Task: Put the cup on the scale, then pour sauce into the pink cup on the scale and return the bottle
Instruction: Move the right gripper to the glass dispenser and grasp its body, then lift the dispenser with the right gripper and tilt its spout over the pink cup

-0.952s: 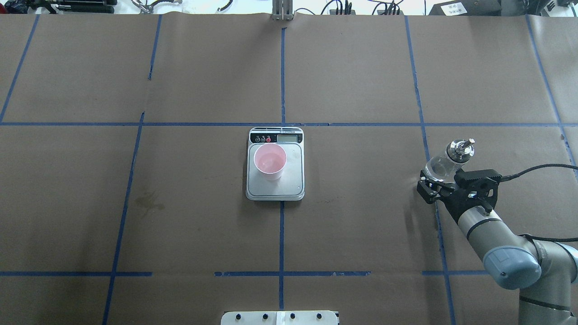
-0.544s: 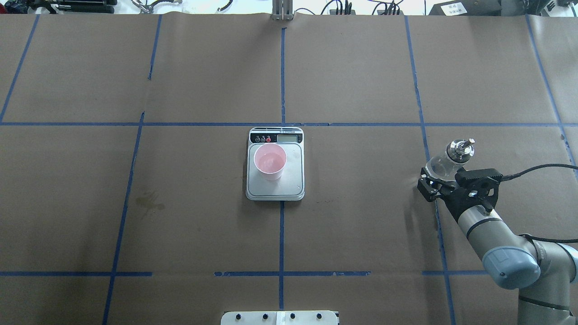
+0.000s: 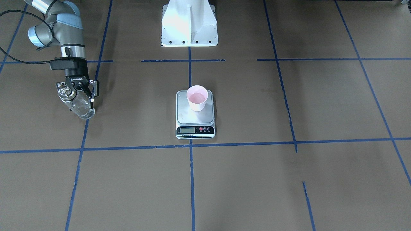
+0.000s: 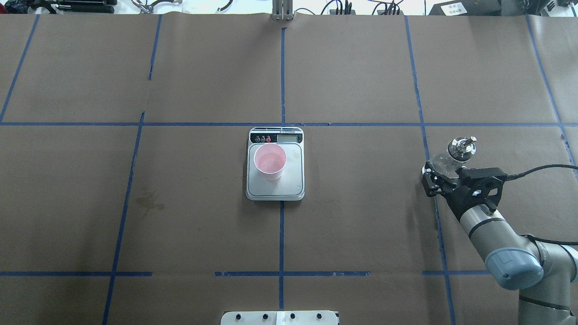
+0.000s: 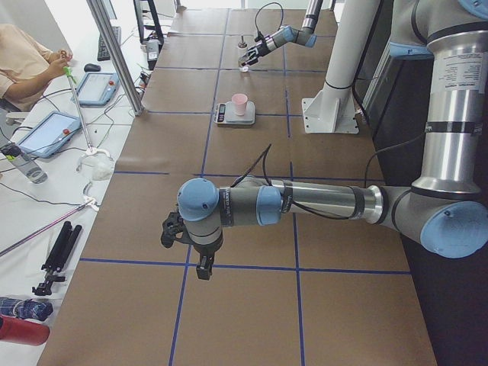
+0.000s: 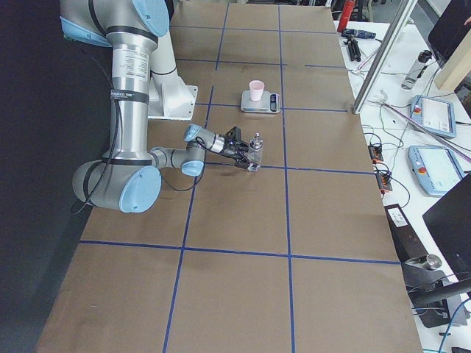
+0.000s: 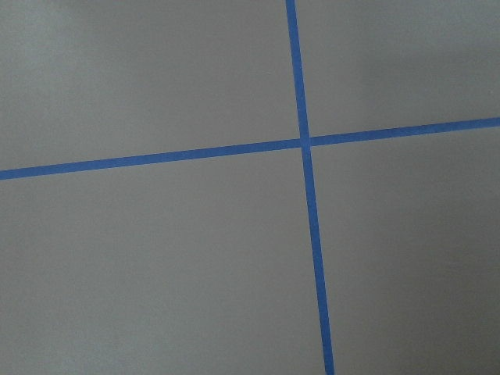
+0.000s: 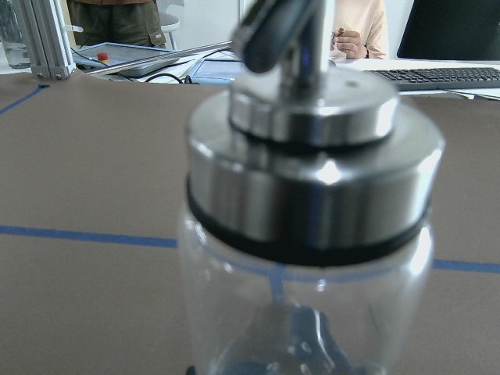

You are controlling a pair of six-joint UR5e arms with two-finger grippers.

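The pale pink cup (image 4: 270, 161) stands on the near-left part of the steel-grey scale (image 4: 294, 180), at the table's middle; both also show in the front view, cup (image 3: 196, 98) and scale (image 3: 184, 114). The clear glass bottle (image 4: 445, 160) with its silver pourer cap (image 4: 461, 147) is at the table's right side, nearly upright, base at the paper. My right gripper (image 4: 440, 174) is shut on the bottle (image 3: 79, 107) around its body. The right wrist view shows the cap (image 8: 312, 117) close up. My left gripper (image 5: 187, 244) hangs over bare paper; I cannot tell its state.
The white robot base (image 3: 189, 24) stands on the near side of the scale. A dark stain (image 4: 146, 201) marks the brown paper left of the scale. Blue tape lines (image 7: 305, 142) grid the table. Operators' desks with tablets (image 6: 434, 114) lie beyond the far edge.
My right gripper has shifted slightly away from the robot with the bottle, and the bottle stands about as upright as before. Cup and scale have not moved.
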